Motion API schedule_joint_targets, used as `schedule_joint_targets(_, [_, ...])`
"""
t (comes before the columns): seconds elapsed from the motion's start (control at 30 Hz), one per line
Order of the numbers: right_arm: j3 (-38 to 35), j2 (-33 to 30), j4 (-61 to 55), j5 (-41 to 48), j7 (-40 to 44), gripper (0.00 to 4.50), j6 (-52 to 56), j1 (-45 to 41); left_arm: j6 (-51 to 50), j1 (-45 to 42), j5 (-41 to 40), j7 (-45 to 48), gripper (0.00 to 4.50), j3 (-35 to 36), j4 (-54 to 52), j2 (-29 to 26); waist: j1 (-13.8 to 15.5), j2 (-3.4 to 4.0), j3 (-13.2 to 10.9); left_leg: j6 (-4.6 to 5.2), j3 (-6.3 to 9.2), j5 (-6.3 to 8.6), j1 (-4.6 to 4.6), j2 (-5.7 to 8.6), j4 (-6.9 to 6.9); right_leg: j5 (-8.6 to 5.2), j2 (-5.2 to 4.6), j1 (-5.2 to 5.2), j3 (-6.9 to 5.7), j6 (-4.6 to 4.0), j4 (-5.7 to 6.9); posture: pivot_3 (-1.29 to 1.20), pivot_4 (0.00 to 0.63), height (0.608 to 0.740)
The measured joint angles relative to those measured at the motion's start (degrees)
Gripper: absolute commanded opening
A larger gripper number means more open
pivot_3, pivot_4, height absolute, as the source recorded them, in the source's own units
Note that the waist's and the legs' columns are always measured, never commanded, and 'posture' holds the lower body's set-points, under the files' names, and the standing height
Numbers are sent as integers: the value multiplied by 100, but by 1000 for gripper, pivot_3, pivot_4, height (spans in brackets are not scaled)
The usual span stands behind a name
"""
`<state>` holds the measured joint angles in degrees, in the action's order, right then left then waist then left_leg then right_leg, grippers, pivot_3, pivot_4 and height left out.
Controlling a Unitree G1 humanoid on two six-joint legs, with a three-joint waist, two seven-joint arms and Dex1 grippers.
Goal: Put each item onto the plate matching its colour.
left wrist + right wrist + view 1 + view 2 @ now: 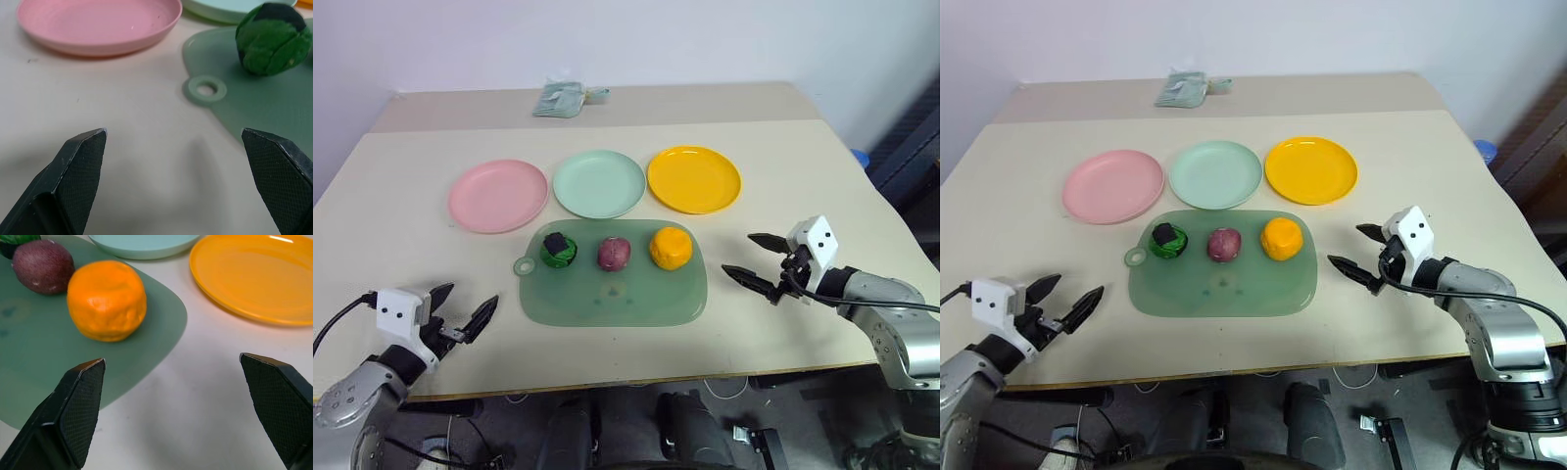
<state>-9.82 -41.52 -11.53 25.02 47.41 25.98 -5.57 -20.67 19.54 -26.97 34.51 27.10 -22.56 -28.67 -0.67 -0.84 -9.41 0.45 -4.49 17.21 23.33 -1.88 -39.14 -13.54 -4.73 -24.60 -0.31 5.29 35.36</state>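
Lumps, you saw, sat on the mat [612, 294]: green [560, 250], purple [614, 253], orange [671, 248]; plates at twelve o'clock; left claw [468, 309] and right claw [750, 257] gaped wide, empty.

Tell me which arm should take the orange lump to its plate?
Probably the right. The right gripper hangs open just beside the mat's right edge, nearest the orange lump, with the orange-yellow plate just beyond. The left gripper is across the mat.
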Motion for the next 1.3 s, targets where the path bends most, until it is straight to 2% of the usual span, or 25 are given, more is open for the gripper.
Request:
schedule_joint_targets(0.33, [-2, 128, -235, 54, -238, 4464, 124, 198, -514, 54, -228, -172, 4500, 69, -481, -188, -8, -2, 1, 0, 0, 0, -8, -2, -3, 0, 2, 4, 1, 0, 10, 0, 150, 740])
schedule_joint_targets(0.67, [227, 461, -154, -43, -437, 4464, 71, -281, -802, 27, -353, -553, 4500, 42, -950, -151, -4, -1, 1, 0, -1, -1, -8, 0, -4, 0, 5, 4, 1, 1, 13, 0, 150, 740])
schedule_joint_targets(0.83, [177, 441, -216, -60, -465, 4464, 32, -285, -1030, -341, -369, -682, 4500, -339, -1097, -193, 12, -2, 1, 0, 1, -1, -9, 3, -10, 1, 4, 11, 1, 1, 13, 0, 150, 740])
schedule_joint_targets(1.17, [4, 416, -676, 244, -356, 4464, 296, 111, -1244, -768, -428, -585, 4500, -651, -1073, -300, -1, -2, 1, -3, 1, -3, -21, 2, -9, 1, 12, 13, 2, 2, 26, 0, 150, 740])
schedule_joint_targets(1.3, [10, 97, -1121, 601, -11, 4464, 641, 275, -1288, -1161, -366, -633, 4500, -1033, -1005, -304, 18, -2, 1, -3, 2, -3, -20, 3, -9, 1, 11, 14, 2, 2, 26, 0, 150, 740])
